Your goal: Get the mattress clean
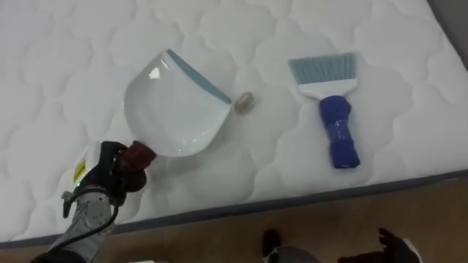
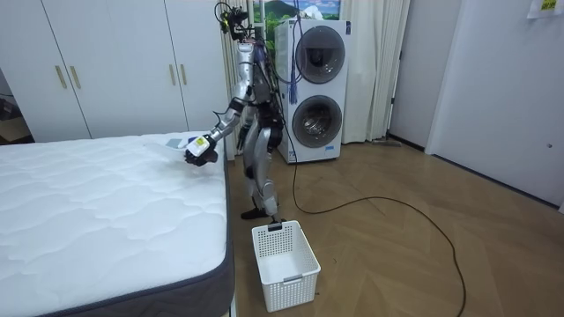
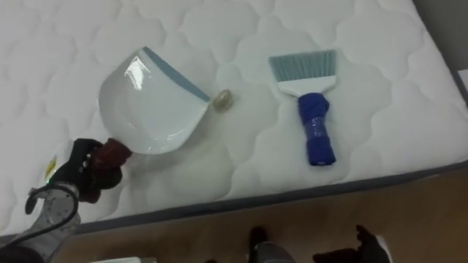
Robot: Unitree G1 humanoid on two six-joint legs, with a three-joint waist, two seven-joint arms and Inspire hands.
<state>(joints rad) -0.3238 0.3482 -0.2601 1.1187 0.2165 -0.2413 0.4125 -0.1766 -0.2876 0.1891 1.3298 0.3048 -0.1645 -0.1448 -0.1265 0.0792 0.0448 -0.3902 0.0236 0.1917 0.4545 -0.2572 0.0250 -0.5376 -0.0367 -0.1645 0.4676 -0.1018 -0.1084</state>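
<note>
**Left hand [image 1: 110, 179].** Fingers are curled tight round the dark red handle [image 1: 139, 155] of the white plastic dustpan with a blue-grey lip [image 1: 172, 106]. You grip the handle at its end. The pan points away from you and to your right, tilted, with the lip leading. Whether the lip rests on the quilting I cannot tell.

**At the lip.** One small crumpled beige scrap [image 1: 243, 103] lies on the white quilted mattress [image 1: 58, 73], just beside the lip's right corner. It is outside the pan.

**Further right.** A hand brush with pale blue bristles and a blue handle [image 1: 333, 109] lies flat on the mattress, well apart from the scrap. Its bristles point away from you and its handle points toward the bed edge. Nothing is touching it.

**Right hand [image 1: 398, 245].** This is probably the dark shape at the lower right edge. It is open and empty.

**Room view.** You stand at the side of the bed with your left arm out over the mattress. A white slatted plastic basket [image 2: 284, 260] sits on the wooden floor near your feet.

**Step (judgement).** The pan is being moved into place near the debris and the sweep has not yet begun.

**Next move (judgement).**
- Bring your right hand to the brush and close it on the blue handle.
- Set the bristles down on the scrap's right side.
- Draw them left into the pan in one short stroke.
- Hold the lip down firmly, because on soft quilting the scrap may slip under the lip instead of over it.
- The basket looks like the likely place to empty the pan.
</note>
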